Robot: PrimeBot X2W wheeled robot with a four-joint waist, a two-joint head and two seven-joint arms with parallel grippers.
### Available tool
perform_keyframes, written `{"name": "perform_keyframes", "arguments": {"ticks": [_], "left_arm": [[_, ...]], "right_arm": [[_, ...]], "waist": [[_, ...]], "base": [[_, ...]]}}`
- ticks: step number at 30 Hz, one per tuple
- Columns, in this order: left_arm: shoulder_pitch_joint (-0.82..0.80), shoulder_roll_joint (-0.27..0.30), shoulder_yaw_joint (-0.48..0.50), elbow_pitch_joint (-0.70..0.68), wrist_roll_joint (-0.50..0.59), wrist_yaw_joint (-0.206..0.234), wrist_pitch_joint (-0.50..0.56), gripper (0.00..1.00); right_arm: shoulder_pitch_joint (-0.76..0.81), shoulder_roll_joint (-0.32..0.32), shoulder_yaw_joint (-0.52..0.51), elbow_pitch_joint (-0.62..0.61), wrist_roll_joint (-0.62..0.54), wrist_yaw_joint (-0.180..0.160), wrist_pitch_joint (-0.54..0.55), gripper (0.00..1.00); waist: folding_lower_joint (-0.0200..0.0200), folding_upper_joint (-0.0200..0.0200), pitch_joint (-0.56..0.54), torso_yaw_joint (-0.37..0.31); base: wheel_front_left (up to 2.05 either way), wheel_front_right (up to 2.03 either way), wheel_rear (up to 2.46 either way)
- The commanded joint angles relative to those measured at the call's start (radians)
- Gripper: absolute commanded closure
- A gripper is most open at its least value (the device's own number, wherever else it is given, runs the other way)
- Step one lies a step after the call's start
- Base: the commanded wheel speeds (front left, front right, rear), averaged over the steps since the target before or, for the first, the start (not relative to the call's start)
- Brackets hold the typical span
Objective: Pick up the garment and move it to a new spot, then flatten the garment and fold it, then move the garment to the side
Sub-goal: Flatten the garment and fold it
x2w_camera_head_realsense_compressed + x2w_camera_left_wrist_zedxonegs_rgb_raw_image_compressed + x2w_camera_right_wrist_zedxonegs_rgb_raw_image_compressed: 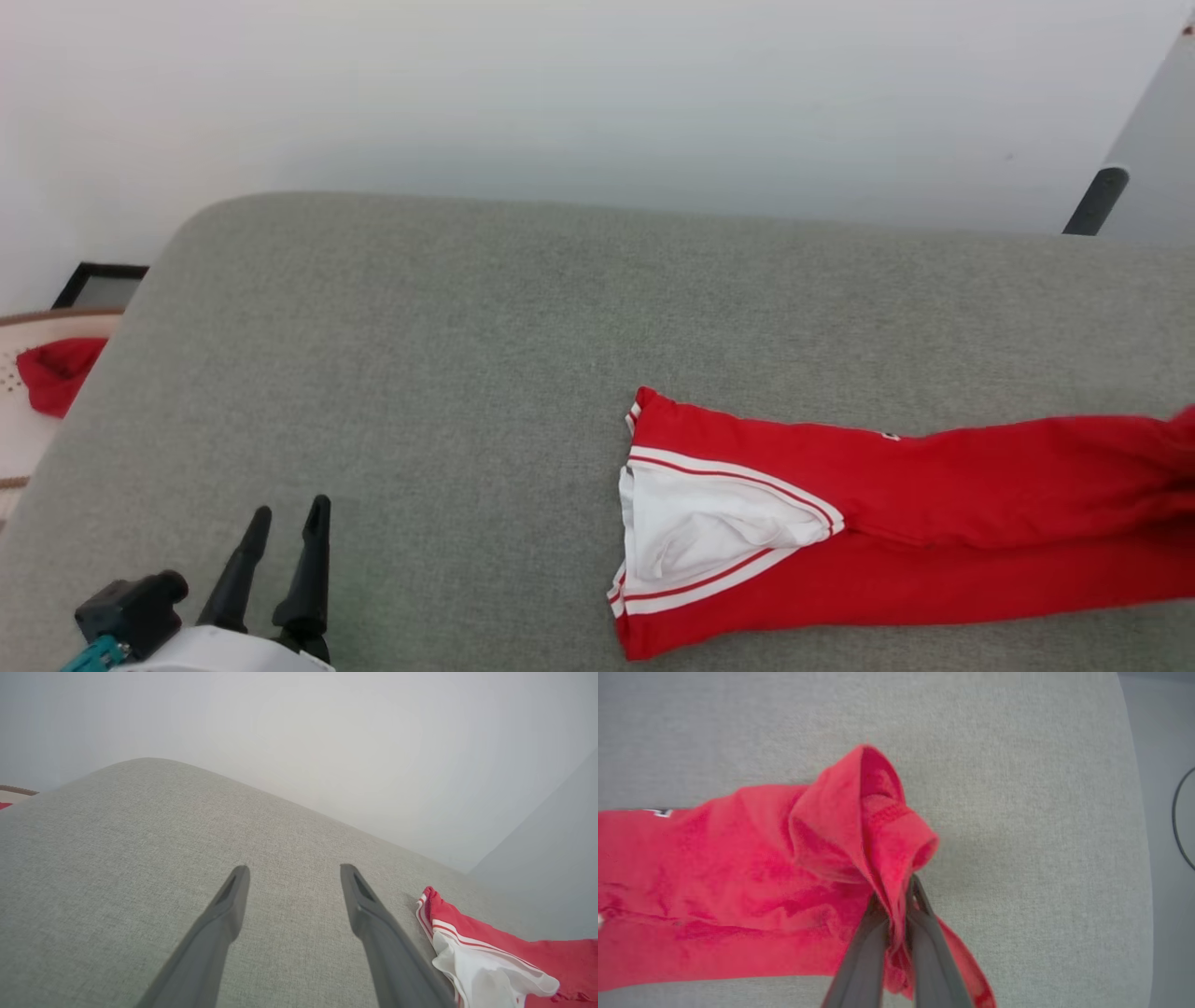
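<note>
The garment lies folded lengthwise into a long red band on the grey cushion, its white sleeve with striped trim at the band's left end, and it runs off the right edge of the head view. My right gripper is shut on a raised bunch of the garment at its other end. My left gripper stands open at the lower left, well left of the sleeve, nothing between its fingers. In the left wrist view the left gripper hovers over bare cushion, the garment just right of it.
A small plain red cloth lies on a pale surface beyond the cushion's left edge, by a dark frame. A white wall rises behind. A dark post stands at the back right. The cushion's right edge drops to the floor.
</note>
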Motion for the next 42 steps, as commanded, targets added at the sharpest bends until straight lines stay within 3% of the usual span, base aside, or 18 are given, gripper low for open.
{"name": "perform_keyframes", "arguments": {"ticks": [1,4,11,16,21,28,42], "left_arm": [[0.013,0.003,-0.001,0.0,-0.004,-0.003,0.001,0.0],[0.021,0.005,-0.003,0.004,-0.007,-0.003,0.001,0.0],[0.033,0.001,0.0,-0.004,-0.004,-0.003,0.001,0.0],[0.015,-0.004,-0.015,-0.003,0.002,-0.003,0.001,0.0],[-0.012,-0.01,-0.039,0.005,0.005,-0.003,0.001,0.0],[-0.059,-0.019,-0.094,0.025,-0.003,-0.003,0.001,0.0],[-0.111,-0.038,-0.127,0.05,-0.019,-0.003,0.001,0.0]], "right_arm": [[0.004,0.008,0.004,-0.013,0.008,-0.001,0.004,1.0],[0.024,0.029,0.031,-0.116,0.027,-0.001,0.033,1.0],[0.072,0.146,0.087,-0.371,0.098,-0.001,0.107,1.0],[0.074,0.23,0.134,-0.445,0.093,-0.001,0.113,1.0],[0.055,0.314,0.178,-0.418,0.079,-0.001,0.084,1.0],[0.031,0.384,0.239,-0.311,0.043,-0.001,0.014,1.0],[-0.057,0.428,0.305,-0.017,0.014,-0.001,-0.151,1.0]], "waist": [[0.0,0.0,-0.013,-0.01],[0.0,0.0,-0.028,-0.016],[0.0,0.0,-0.048,-0.01],[0.0,0.0,-0.052,0.015],[0.0,0.0,-0.053,0.051],[0.0,0.0,-0.051,0.112],[0.0,0.0,-0.033,0.165]], "base": [[0.0,0.0,0.0],[0.0,0.0,0.0],[0.0,0.0,0.0],[0.0,0.0,0.0],[0.0,0.0,0.0],[0.0,0.0,0.0],[0.0,0.0,0.0]]}}
